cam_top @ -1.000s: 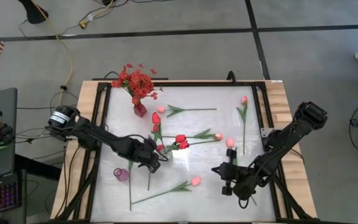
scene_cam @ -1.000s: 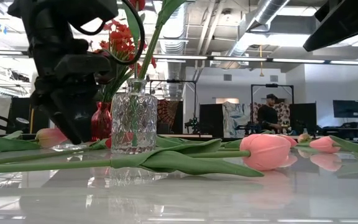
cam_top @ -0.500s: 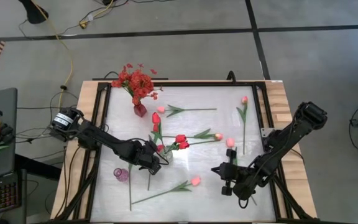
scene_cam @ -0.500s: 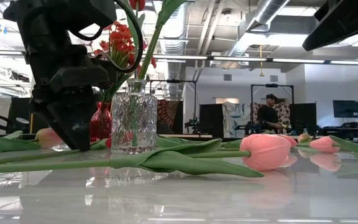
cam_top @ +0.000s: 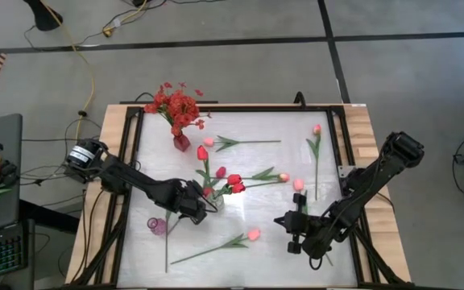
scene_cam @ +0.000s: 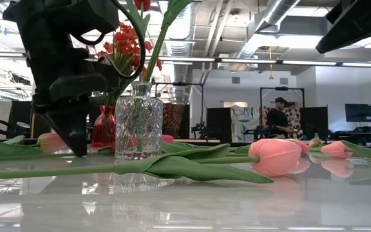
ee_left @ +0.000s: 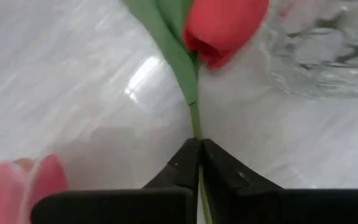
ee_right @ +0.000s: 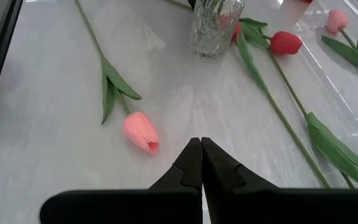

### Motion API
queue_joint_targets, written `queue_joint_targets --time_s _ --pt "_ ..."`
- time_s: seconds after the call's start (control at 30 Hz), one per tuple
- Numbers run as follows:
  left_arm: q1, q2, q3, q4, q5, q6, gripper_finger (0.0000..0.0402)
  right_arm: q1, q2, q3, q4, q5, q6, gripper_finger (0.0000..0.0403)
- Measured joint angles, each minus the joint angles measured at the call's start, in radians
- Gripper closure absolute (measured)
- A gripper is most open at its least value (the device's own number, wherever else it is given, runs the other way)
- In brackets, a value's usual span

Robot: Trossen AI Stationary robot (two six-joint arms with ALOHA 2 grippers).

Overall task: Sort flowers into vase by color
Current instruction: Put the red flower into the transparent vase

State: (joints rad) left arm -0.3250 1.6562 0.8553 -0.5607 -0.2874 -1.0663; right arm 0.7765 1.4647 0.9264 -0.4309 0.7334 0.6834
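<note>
Low view, nearest first: a pink tulip [scene_cam: 277, 156] lies on its side on the glossy white table [scene_cam: 185, 206], its long green stem and leaf running off toward 9 o'clock. Behind it a clear cut-glass vase [scene_cam: 138, 122] stands upright with green stems rising from it. At about 9 o'clock of that vase the left gripper [scene_cam: 76, 145] points straight down to the tabletop, and the left wrist view shows its two dark fingers pinched together on the thin green stem of a red tulip [ee_left: 224, 28] that lies flat just beside the glass vase. Behind these stands a small red vase [scene_cam: 104, 127] holding a bushy spray of red blossoms [scene_cam: 126, 51]. From overhead, the clear vase sits near the table's centre, and the red vase with its spray stands at about 11 o'clock of it, near the far edge. More loose pink tulips lie scattered from 12 to 3 o'clock of the clear vase. The right gripper [cam_top: 294, 235], fingers shut and empty, rests at about 4 o'clock of the clear vase, well apart from it.
</note>
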Motion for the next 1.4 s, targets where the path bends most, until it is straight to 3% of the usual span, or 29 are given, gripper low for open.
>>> queue_joint_targets --time_s 0.23,0.5,0.97,1.17,1.4 --pt "0.046 -0.081 -0.003 -0.071 -0.109 -0.044 0.0401 0.0 0.0 0.0 0.006 -0.002 0.0 0.0374" --pt "0.085 -0.194 -0.003 -0.077 -0.198 0.005 0.0401 0.004 0.0 0.0 0.006 -0.017 0.023 0.0373" --pt "0.043 -0.569 -0.046 -0.13 -0.406 0.041 0.0401 0.004 0.0 0.001 0.01 -0.031 0.024 0.0373" --pt "0.006 -0.694 -0.046 -0.044 -0.472 0.135 0.0401 0.001 0.0 0.001 0.011 -0.031 0.024 0.0376" --pt "-0.054 -0.784 -0.046 0.177 -0.453 0.365 0.0401 0.001 0.0 0.001 0.014 -0.031 0.024 0.0374"
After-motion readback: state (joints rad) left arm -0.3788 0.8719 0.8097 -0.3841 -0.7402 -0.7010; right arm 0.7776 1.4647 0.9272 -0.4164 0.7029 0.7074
